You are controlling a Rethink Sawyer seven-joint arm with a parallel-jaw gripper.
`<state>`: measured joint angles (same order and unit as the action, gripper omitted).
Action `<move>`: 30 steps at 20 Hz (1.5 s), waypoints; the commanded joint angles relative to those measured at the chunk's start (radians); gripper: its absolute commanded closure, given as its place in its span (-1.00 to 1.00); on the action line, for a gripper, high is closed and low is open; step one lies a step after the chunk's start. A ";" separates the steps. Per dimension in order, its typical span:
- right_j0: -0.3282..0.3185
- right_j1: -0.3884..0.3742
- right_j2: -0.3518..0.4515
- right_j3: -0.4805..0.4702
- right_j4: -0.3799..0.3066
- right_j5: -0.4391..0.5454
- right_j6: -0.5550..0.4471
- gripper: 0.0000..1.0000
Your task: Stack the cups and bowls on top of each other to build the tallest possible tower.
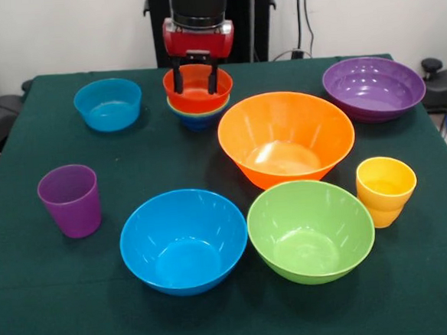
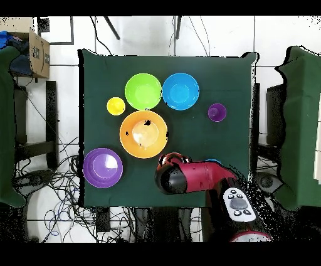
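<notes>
A short tower stands at the table's far middle: a small red-orange bowl [image 1: 200, 102] nested in a small green bowl [image 1: 176, 109] on a small dark blue bowl [image 1: 199, 122]. My gripper [image 1: 195, 87] hangs straight over it, open, with both fingertips down inside the red-orange bowl. The small light blue bowl [image 1: 108, 105] sits to the left. The purple cup [image 1: 70, 200] and the yellow cup [image 1: 385, 190] stand upright and apart. In the overhead view the arm [image 2: 182, 177] hides the tower and the gripper.
The large orange bowl [image 1: 286, 136] sits just right of the tower. The large blue bowl [image 1: 184, 239] and large green bowl [image 1: 311, 230] are at the near edge. The wide purple bowl [image 1: 374, 88] is at the far right.
</notes>
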<state>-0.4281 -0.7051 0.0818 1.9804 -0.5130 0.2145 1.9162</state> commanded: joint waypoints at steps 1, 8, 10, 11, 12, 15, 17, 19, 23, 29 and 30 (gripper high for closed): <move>0.012 -0.096 0.107 0.027 0.035 0.183 -0.039 -1.00; -0.032 -0.184 0.152 0.071 0.065 0.267 -0.080 -1.00; -0.041 -0.204 0.156 0.074 0.063 0.281 -0.089 -1.00; -0.048 -0.206 0.157 0.067 0.056 0.288 -0.098 -1.00; -0.052 -0.208 0.160 0.062 0.053 0.295 -0.102 -1.00; -0.077 -0.213 0.175 0.046 0.032 0.310 -0.130 -1.00; -0.096 -0.214 0.187 0.038 0.024 0.320 -0.147 -1.00; -0.113 -0.203 0.195 0.024 0.011 0.324 -0.159 -1.00; -0.131 -0.169 0.193 0.007 -0.032 0.293 -0.154 -1.00; -0.153 -0.106 0.180 -0.009 -0.104 0.221 -0.130 -1.00; -0.153 -0.098 0.178 -0.011 -0.112 0.212 -0.123 -1.00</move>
<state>-0.5733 -0.9033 0.1880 1.9932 -0.5205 0.4196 1.9162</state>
